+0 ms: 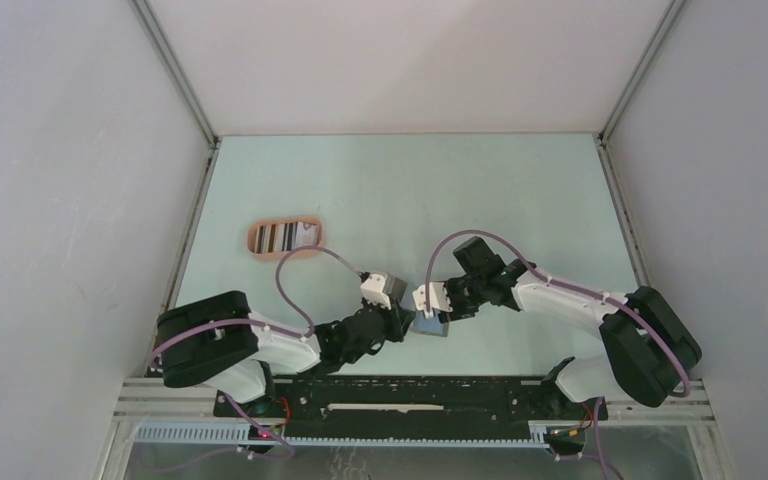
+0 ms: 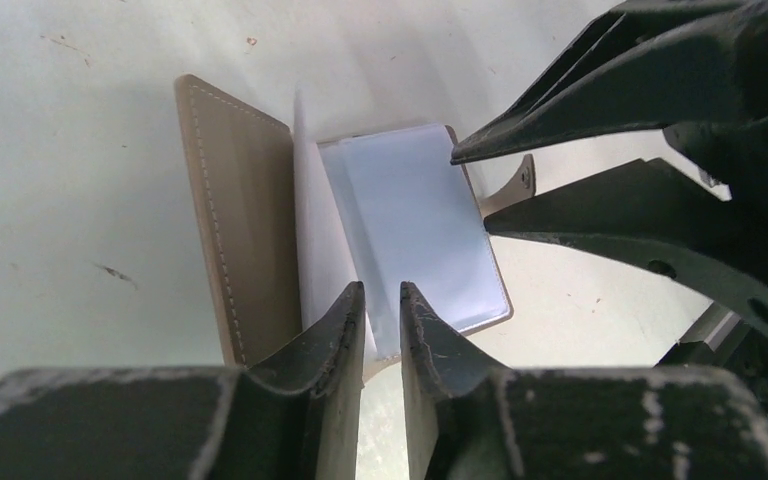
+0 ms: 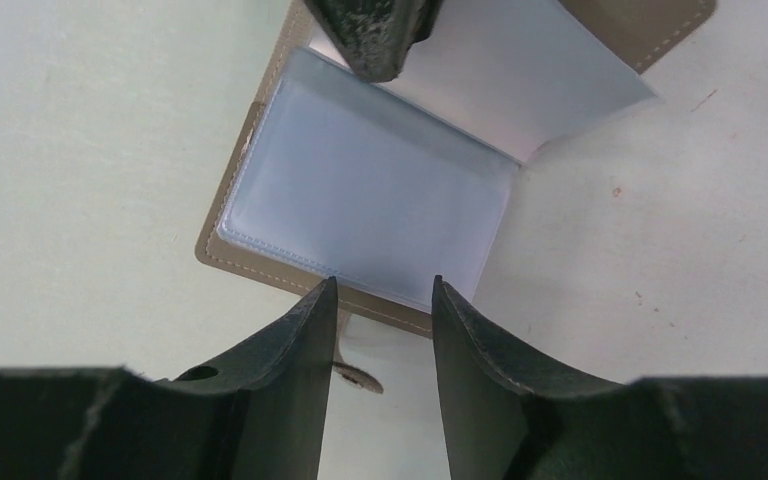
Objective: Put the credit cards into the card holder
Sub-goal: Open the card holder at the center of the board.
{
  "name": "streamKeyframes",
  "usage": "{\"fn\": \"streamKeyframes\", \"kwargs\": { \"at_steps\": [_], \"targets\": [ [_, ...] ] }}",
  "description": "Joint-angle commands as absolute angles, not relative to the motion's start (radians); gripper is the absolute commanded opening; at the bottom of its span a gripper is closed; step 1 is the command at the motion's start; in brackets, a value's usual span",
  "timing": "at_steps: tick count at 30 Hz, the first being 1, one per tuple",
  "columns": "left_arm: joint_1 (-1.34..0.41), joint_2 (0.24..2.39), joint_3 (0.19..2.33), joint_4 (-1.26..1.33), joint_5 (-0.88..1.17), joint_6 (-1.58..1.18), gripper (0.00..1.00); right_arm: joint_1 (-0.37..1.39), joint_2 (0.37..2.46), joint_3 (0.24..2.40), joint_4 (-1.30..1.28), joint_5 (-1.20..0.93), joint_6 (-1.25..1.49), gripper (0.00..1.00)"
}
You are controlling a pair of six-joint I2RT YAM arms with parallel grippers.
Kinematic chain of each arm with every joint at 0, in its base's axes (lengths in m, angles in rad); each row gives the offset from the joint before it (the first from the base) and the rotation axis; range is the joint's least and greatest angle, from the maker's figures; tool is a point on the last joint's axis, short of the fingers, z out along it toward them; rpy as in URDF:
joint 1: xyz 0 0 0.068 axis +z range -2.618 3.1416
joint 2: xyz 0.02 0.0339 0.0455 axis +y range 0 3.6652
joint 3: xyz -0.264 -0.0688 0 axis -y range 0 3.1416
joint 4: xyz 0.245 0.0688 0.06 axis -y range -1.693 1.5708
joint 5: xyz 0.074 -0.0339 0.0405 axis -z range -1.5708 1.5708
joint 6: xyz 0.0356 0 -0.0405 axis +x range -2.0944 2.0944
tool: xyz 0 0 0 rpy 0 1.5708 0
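The salmon-pink tray lies at the table's left with several credit cards (image 1: 282,238) in it, showing as dark and light stripes. Both grippers meet far from it, over a grey-tan folding wallet (image 1: 430,327) that lies open near the front middle. My left gripper (image 2: 382,290) is slightly open beside one clear plastic leaf (image 2: 310,230) of the wallet, and that leaf stands lifted. My right gripper (image 3: 380,283) is open and straddles the wallet's (image 3: 260,265) opposite edge above its snap tab (image 3: 358,378). Whether the bluish sleeve (image 3: 360,200) holds a card, I cannot tell.
White walls close the table (image 1: 520,190) on the left, right and back. The two arms' bases sit on the black rail (image 1: 410,395) at the near edge. My right gripper's dark fingers (image 2: 560,125) fill the upper right of the left wrist view.
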State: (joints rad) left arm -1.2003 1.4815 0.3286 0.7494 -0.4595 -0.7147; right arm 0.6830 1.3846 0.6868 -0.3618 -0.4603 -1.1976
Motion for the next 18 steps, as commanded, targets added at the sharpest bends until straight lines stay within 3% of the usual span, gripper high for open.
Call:
{"fn": "streamKeyframes", "kwargs": {
  "at_steps": [1,8,18],
  "targets": [
    [-1.203,1.491,0.304,0.797,-0.458,-0.703,0.24,0.679,1.363,0.742,-0.35,-0.514,-1.132,0.47],
    [-1.203,1.485,0.301,0.805,-0.45,-0.704,0.27,0.674,1.384,0.774,-0.329,-0.527,-1.035,0.4],
    [-1.188,1.457,0.263,0.866,-0.428,-0.726,0.47,0.673,1.428,0.829,-0.331,-0.596,-0.904,0.39]
  ]
}}
